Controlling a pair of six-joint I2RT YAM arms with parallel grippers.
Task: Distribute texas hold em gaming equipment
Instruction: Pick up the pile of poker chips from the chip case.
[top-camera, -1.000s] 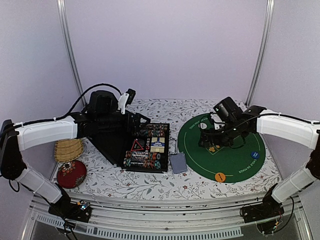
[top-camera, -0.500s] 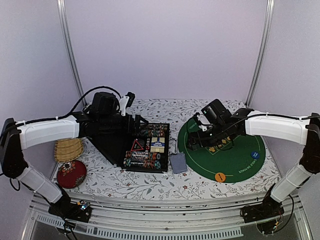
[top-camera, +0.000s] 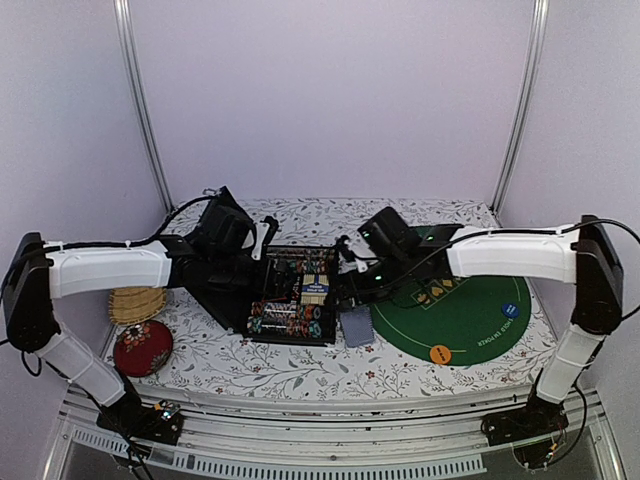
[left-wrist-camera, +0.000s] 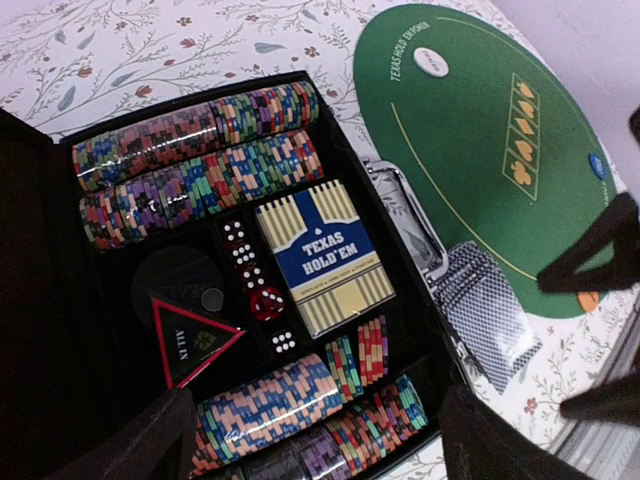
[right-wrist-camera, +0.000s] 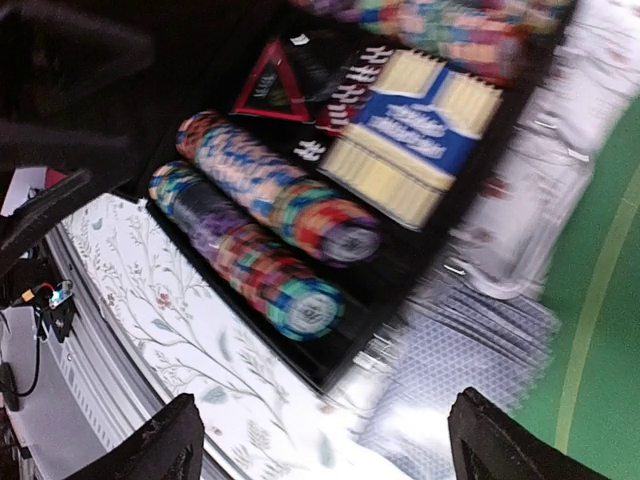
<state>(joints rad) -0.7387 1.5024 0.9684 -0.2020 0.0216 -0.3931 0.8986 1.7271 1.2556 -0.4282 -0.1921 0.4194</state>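
Observation:
Rows of striped poker chips (left-wrist-camera: 200, 170) lie on edge in the open black case (top-camera: 262, 335). Their nearer rows (right-wrist-camera: 270, 200) show blurred in the right wrist view. A grey-blue deck of playing cards (top-camera: 357, 326) lies on the cloth just right of the case (left-wrist-camera: 480, 310). An orange button (top-camera: 440, 353) and a blue button (top-camera: 509, 309) sit on the green mat (top-camera: 470, 320), and a white button (left-wrist-camera: 431, 62) sits at its far end. My left gripper (left-wrist-camera: 325, 450) hovers open over the near chip rows. My right gripper (right-wrist-camera: 335, 440) hangs open above the case's corner and the deck (right-wrist-camera: 470, 340).
Inside the case are a blue and cream Texas Hold'em box (left-wrist-camera: 325, 255), dice (left-wrist-camera: 262, 300) and a red-edged triangle (left-wrist-camera: 190, 340). A wicker basket (top-camera: 137, 303) and a red round cushion (top-camera: 143, 348) sit at the left. Metal posts stand at the back corners.
My right arm has swung left off the green mat to the case's right edge by the deck. My left gripper has moved lower over the case. Both stay open.

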